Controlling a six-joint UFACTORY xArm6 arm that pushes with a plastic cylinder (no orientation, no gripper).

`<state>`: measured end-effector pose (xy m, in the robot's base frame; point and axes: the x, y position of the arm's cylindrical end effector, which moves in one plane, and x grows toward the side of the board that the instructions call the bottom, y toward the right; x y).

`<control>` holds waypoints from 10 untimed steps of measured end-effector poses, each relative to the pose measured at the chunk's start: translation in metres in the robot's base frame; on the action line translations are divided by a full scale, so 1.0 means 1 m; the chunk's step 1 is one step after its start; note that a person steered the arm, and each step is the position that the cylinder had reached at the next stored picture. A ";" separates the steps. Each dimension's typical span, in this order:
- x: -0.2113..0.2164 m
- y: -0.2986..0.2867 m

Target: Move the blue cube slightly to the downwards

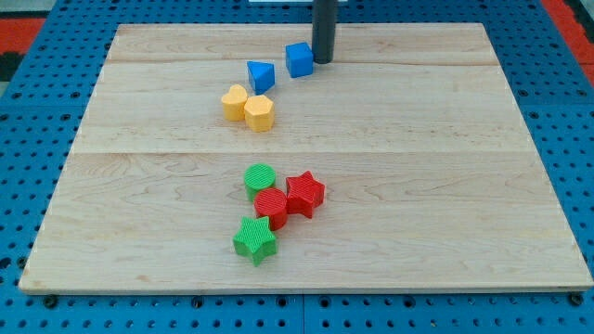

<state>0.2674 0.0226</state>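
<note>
The blue cube (299,59) sits near the top middle of the wooden board (445,186). My tip (322,60) is the lower end of a dark rod that comes down from the view's top. It stands just right of the blue cube, touching or nearly touching its right side. A blue triangular block (262,75) lies just left of and below the cube.
Two yellow blocks (248,107) sit touching each other below the blue triangular block. Lower in the middle lie a green round block (260,177), a red round block (271,206), a red star (304,193) and a green star (255,239), bunched together.
</note>
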 end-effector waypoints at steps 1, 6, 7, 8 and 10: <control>-0.031 -0.012; -0.037 -0.030; 0.015 -0.048; 0.047 -0.045; 0.006 0.049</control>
<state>0.2733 0.0712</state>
